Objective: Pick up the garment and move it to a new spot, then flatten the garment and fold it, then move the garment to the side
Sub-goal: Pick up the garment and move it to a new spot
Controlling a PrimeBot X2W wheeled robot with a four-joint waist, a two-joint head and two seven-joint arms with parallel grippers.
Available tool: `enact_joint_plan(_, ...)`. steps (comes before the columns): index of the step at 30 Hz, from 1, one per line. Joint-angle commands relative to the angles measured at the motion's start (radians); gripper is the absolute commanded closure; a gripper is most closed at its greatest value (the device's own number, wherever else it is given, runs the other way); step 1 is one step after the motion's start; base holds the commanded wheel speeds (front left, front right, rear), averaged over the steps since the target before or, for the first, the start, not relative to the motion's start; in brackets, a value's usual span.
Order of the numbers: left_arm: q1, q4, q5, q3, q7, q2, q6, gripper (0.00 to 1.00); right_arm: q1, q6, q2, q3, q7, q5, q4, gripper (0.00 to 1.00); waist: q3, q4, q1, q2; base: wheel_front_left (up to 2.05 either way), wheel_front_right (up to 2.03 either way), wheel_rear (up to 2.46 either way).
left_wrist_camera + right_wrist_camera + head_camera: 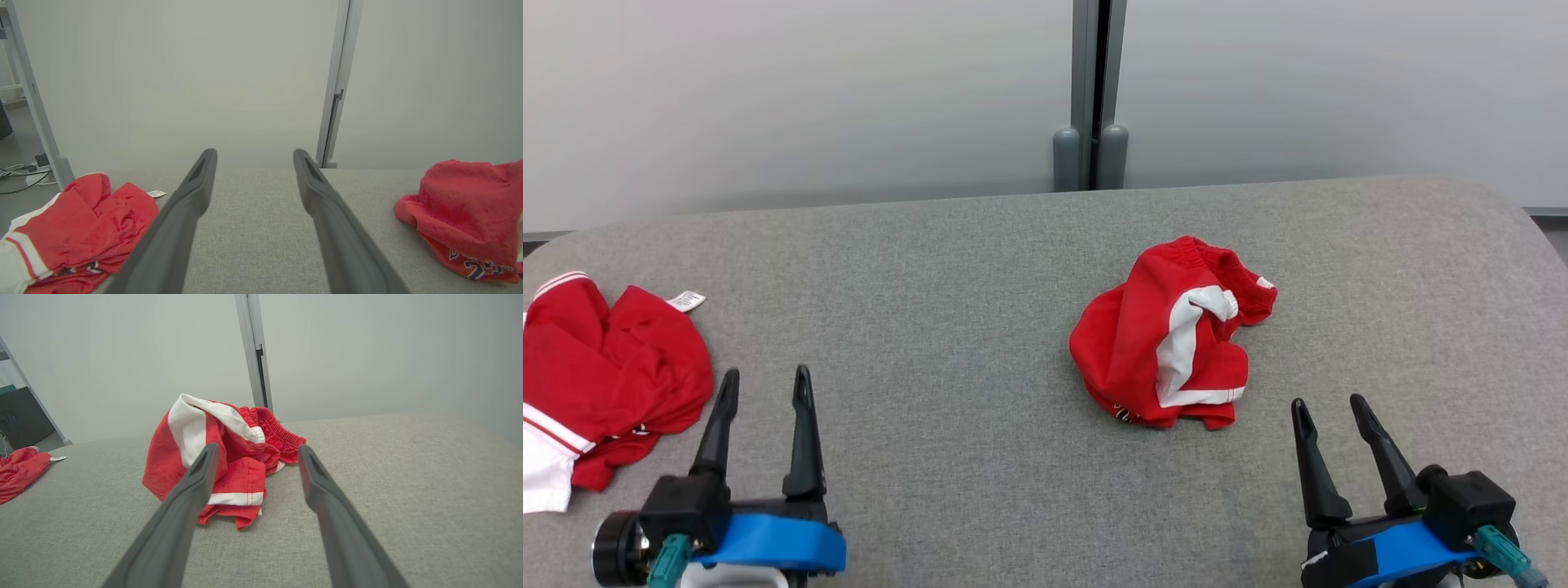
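I have both arms low at the near edge of the grey fabric-covered bench [947, 327], fingers pointing away from me. The left end effector [766, 372] is released, its two dark fingers spread with bare bench between them and nothing in its grasp. The right end effector [1328, 400] is released too and just as empty. The garment [1168, 335], red with white stripes and an elastic waistband, lies crumpled in a heap on the bench right of centre, ahead and to the left of the right end effector, near it but not touching. In the right wrist view its left finger [192, 490] overlaps the heap, but the head view shows a gap of bench between the two. The other red piece [605, 376], with white trim and a small white label, lies bunched at the bench's left edge, just beside the left end effector. Pale wall panels joined by a grey post [1090, 90] stand behind the bench.
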State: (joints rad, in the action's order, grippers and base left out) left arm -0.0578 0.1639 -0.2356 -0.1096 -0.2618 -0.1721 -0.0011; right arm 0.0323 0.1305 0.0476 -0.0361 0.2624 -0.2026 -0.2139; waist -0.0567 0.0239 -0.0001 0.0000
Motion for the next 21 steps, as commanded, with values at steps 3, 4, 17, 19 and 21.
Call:
enact_joint_plan(3,0.042,0.010,0.013,0.032,-0.005,0.019,-0.009,0.00,-0.019,0.000,0.005,0.005,0.004,0.008,-0.014,0.00,0.011,-0.001,0.0001,0.0000,0.00,0.00,0.00)
enact_joint_plan(4,0.052,0.011,0.019,0.041,-0.005,0.024,-0.011,0.00,-0.022,0.000,0.005,0.006,0.004,0.008,-0.018,0.00,0.013,-0.001,0.0001,0.0000,0.00,0.00,0.00)
enact_joint_plan(17,0.099,0.038,0.072,0.121,-0.005,0.062,-0.045,0.00,-0.049,0.000,0.005,0.012,0.004,0.012,-0.051,0.00,0.042,0.004,0.0001,0.0000,0.00,0.00,0.00)
enact_joint_plan(19,0.103,0.040,0.078,0.126,-0.005,0.068,-0.049,0.00,-0.051,0.000,0.005,0.010,0.004,0.012,-0.054,0.00,0.046,0.006,0.0001,0.0000,0.00,0.00,0.00)
enact_joint_plan(21,0.104,0.043,0.082,0.130,-0.005,0.071,-0.055,0.00,-0.053,0.000,0.005,0.009,0.004,0.012,-0.055,0.00,0.048,0.007,0.0001,0.0000,0.00,0.00,0.00)
